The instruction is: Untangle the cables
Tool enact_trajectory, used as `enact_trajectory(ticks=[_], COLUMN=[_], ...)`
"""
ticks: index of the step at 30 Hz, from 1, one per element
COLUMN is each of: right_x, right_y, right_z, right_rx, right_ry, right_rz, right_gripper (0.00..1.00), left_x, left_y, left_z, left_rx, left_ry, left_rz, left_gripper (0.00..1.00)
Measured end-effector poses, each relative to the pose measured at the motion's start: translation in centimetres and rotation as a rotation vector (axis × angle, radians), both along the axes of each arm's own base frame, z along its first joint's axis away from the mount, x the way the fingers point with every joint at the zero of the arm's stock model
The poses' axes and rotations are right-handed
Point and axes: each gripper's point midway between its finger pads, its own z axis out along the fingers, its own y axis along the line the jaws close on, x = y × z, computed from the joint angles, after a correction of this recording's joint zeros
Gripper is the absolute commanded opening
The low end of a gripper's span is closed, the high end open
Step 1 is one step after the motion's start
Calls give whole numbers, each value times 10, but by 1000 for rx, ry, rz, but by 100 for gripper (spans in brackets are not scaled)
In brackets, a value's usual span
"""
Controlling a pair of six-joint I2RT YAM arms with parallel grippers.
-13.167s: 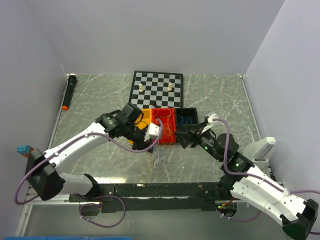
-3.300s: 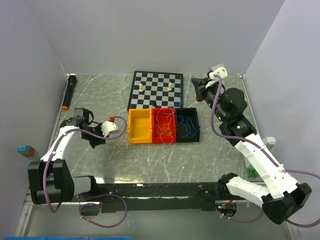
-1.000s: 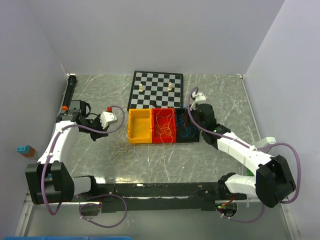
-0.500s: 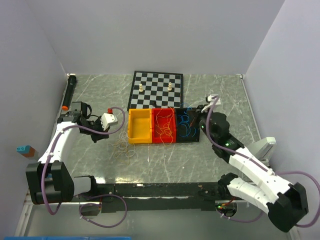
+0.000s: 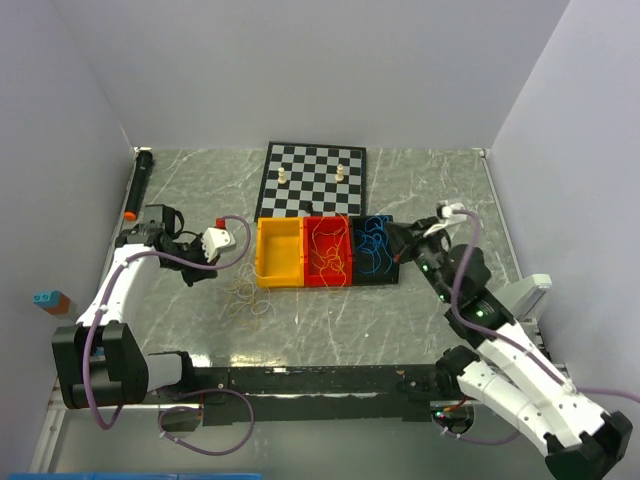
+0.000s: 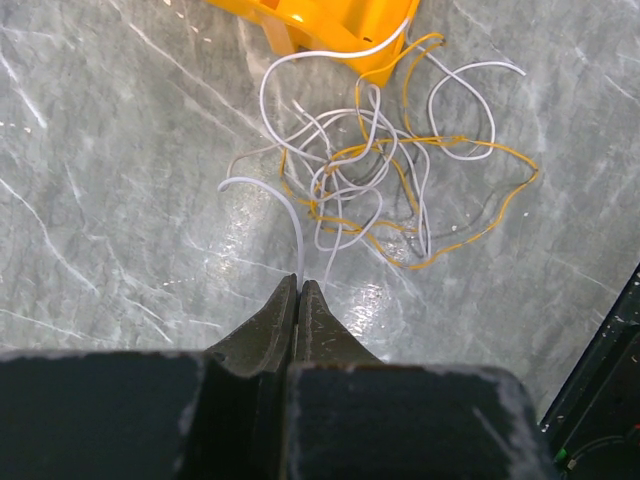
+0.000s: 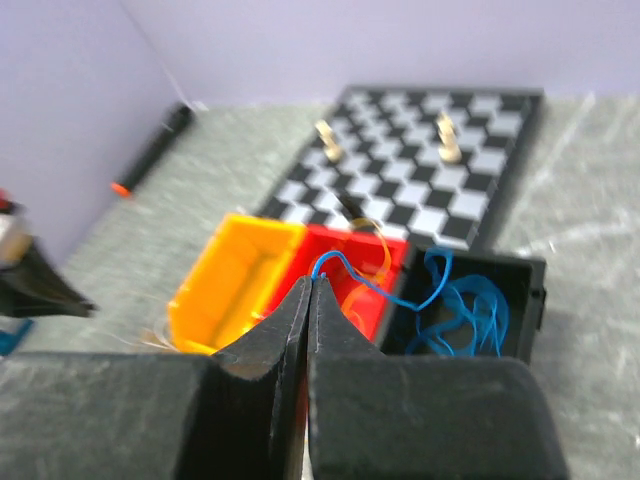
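Observation:
In the left wrist view my left gripper [image 6: 300, 282] is shut on the end of a whitish cable [image 6: 287, 204]. That cable runs into a loose tangle of whitish and orange-yellow cables [image 6: 372, 180] lying on the table. From above, the left gripper [image 5: 196, 270] sits just left of this tangle [image 5: 250, 295]. My right gripper [image 7: 313, 277] is shut on a blue cable [image 7: 375, 283] that trails back into the blue cables [image 7: 465, 315] in the black bin [image 7: 532, 292]. Seen from above, the right gripper [image 5: 394, 243] hovers at the black bin's [image 5: 390, 218] right side.
An orange bin [image 5: 280, 252], a red bin [image 5: 345, 225] holding orange-yellow cables, and the black bin stand in a row. Behind them lies a chessboard [image 5: 313, 178] with three pieces. A black marker [image 5: 137, 185] lies at the far left. A white object [image 5: 525, 295] is at the right edge.
My right arm has drawn back to the right and toward its base, pulling the blue cable up out of the black bin. The left arm has moved from the bins over to the left and down.

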Motion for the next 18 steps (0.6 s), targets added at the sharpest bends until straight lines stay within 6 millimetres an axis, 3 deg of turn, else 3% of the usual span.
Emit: enact_trajectory(ticks=[3, 8, 14, 18], right_x=[-12, -14, 7, 24], right_y=[-4, -5, 4, 10], right_z=[20, 27, -22, -73], right_rx=[32, 36, -46, -117], right_ry=[-57, -62, 91, 239], right_rz=[18, 17, -7, -28], right_gripper=[0, 0, 0, 0], left_x=[1, 3, 2, 2], left_y=[0, 1, 0, 0], left_z=[0, 1, 0, 0], left_rx=[3, 3, 2, 2], left_ry=[-6, -11, -9, -9], left_rz=[1, 2, 3, 3], left_gripper=[1, 1, 1, 1])
